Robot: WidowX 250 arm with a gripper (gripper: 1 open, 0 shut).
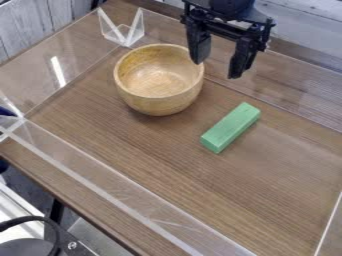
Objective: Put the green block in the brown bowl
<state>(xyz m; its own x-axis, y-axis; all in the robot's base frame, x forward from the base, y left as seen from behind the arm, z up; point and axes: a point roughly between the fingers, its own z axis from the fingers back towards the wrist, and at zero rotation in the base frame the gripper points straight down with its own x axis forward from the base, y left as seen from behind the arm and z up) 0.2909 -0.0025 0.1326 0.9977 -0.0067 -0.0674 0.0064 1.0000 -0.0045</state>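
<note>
The green block is a small bright green bar lying flat on the wooden table, right of centre, angled toward the far right. The brown bowl is a round light wooden bowl standing upright and empty, left of the block. My gripper hangs above the table behind the block and just right of the bowl's rim. Its two black fingers point down and stand apart, open, with nothing between them. The gripper touches neither the block nor the bowl.
A clear plastic stand sits at the back left behind the bowl. Low transparent walls run along the table's edges. Dark cables and equipment lie below the front left corner.
</note>
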